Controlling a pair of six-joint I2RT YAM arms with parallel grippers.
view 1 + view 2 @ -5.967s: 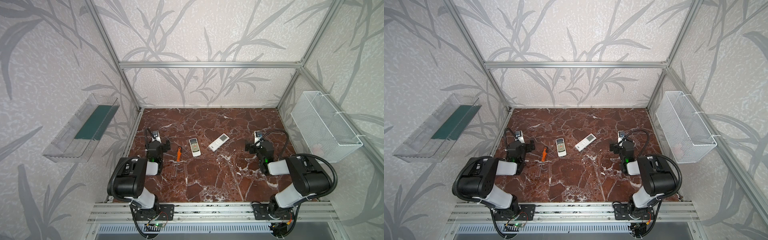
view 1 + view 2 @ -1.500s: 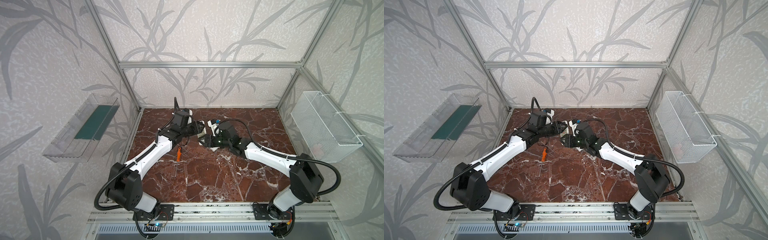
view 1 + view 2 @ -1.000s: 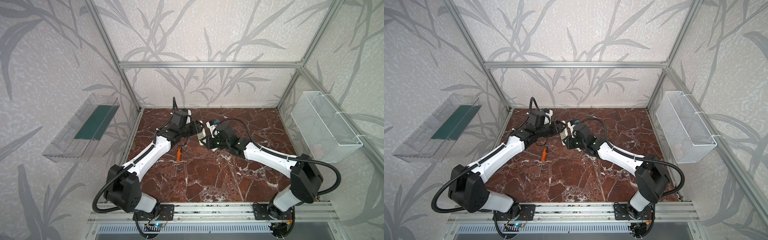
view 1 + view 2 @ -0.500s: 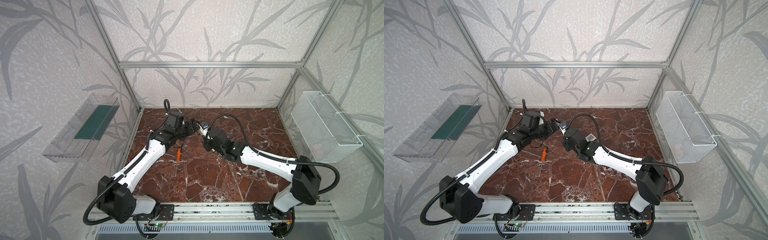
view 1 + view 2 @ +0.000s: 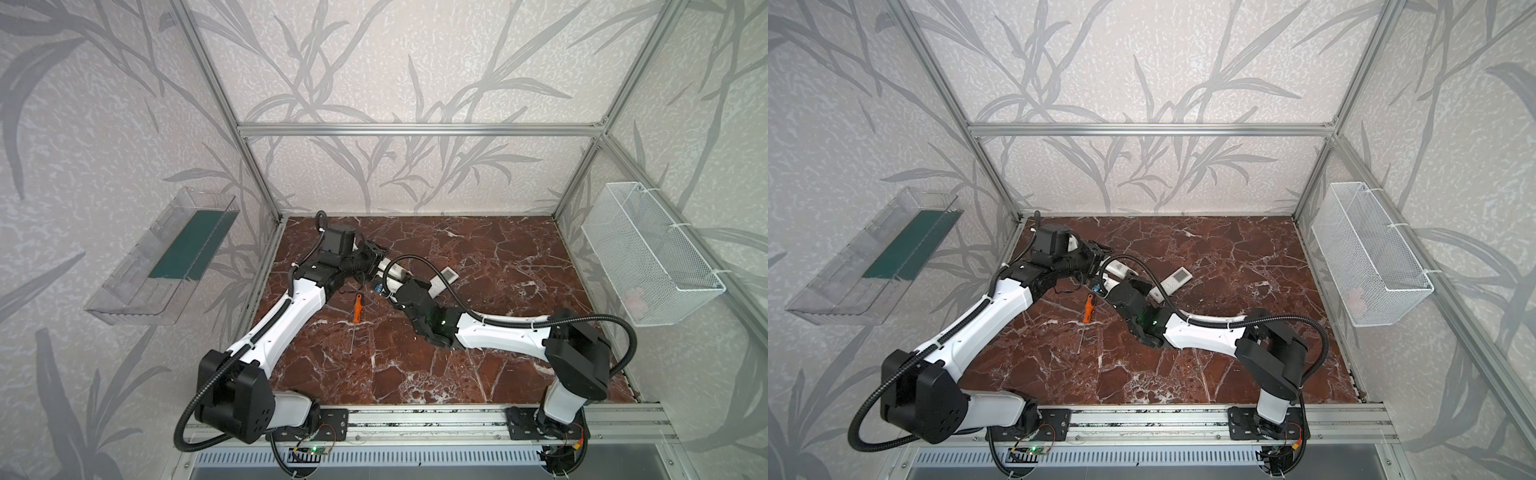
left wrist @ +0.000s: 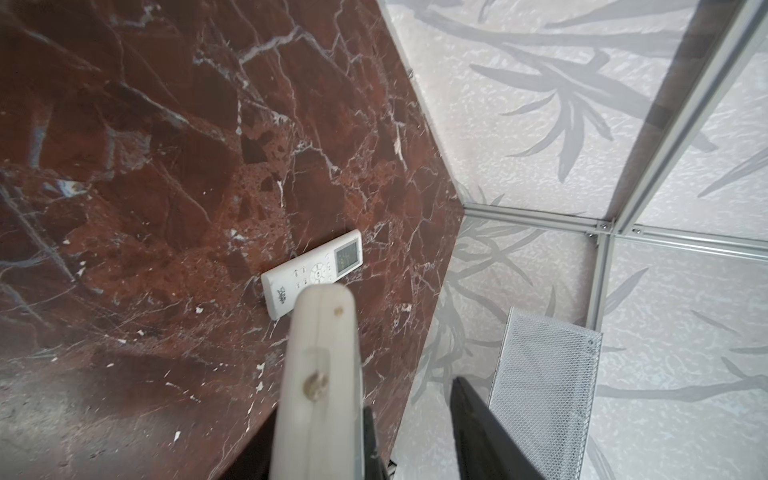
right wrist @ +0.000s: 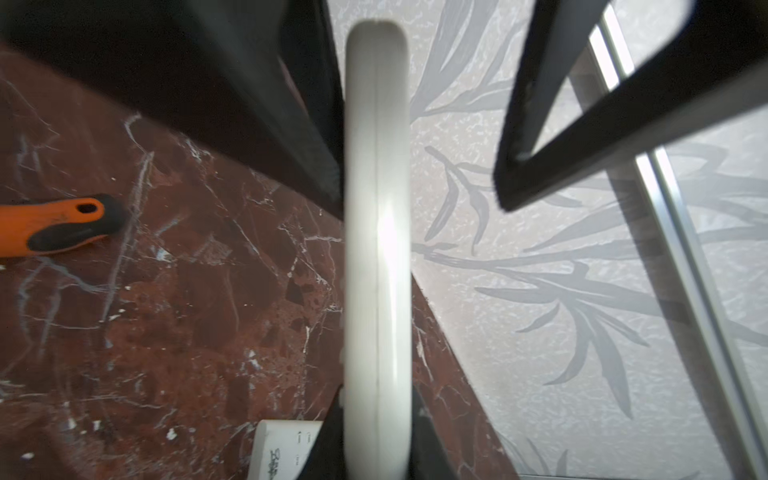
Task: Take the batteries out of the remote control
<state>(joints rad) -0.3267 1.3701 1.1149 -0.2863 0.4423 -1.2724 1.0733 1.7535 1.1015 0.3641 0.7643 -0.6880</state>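
A white remote control (image 5: pixel 392 270) hangs above the marble floor at the back left. Its long edge shows in the right wrist view (image 7: pixel 376 249). My right gripper (image 7: pixel 376 436) is shut on one end of it, also seen in both top views (image 5: pixel 394 286) (image 5: pixel 1111 286). My left gripper (image 6: pixel 407 399) (image 5: pixel 376 259) straddles the other end. One of its fingers (image 7: pixel 299 104) lies against the remote and the other finger (image 7: pixel 536 124) stands apart, so it is open. The batteries are hidden.
A second white remote (image 5: pixel 445 277) (image 6: pixel 316 272) lies face up on the floor beside the right arm's cable. An orange-handled screwdriver (image 5: pixel 357 305) (image 7: pixel 54 226) lies left of centre. A wire basket (image 5: pixel 648 257) hangs on the right wall, a clear tray (image 5: pixel 166 257) on the left wall.
Both grippers have moved inward and the remote has been lifted. The right wrist has risen, and the left arm has stretched further out.
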